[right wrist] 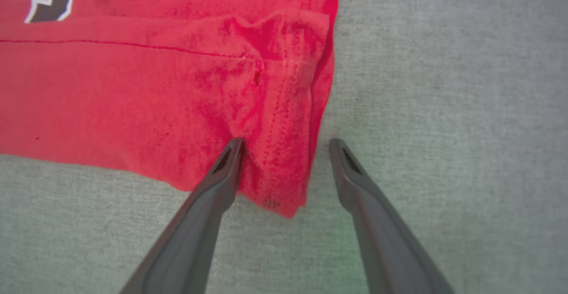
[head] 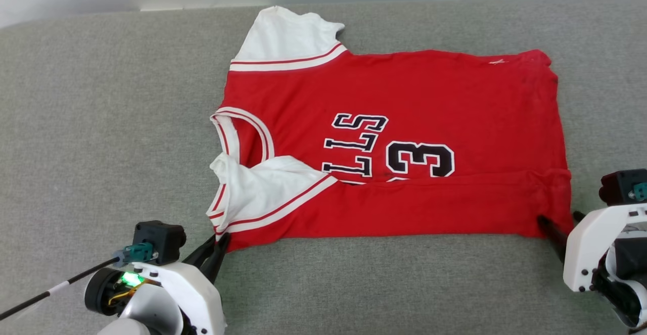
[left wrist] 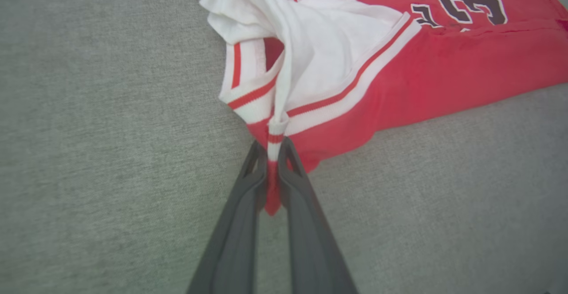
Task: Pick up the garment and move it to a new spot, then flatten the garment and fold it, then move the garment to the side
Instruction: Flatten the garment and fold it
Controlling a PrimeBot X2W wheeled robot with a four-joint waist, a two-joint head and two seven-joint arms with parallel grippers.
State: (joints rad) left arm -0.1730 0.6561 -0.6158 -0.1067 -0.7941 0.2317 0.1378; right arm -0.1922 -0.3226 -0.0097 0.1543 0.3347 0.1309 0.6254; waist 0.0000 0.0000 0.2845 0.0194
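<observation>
Left gripper (head: 218,246) pinches the garment (head: 404,97) by its sleeve; right gripper (right wrist: 287,141), jaws wide, straddles the hem. Likely folding; right must close next.

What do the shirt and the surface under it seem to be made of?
The shirt: thin matte fabric, likely a knit; it creases and bunches softly, and stitch holes show along its edge. The surface: grey matte woven cloth, perhaps upholstery; a fine flecked weave shows.

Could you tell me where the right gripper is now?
Head view, lower right: the open right gripper straddles the near hem corner of the red-and-white jersey shirt.
</observation>
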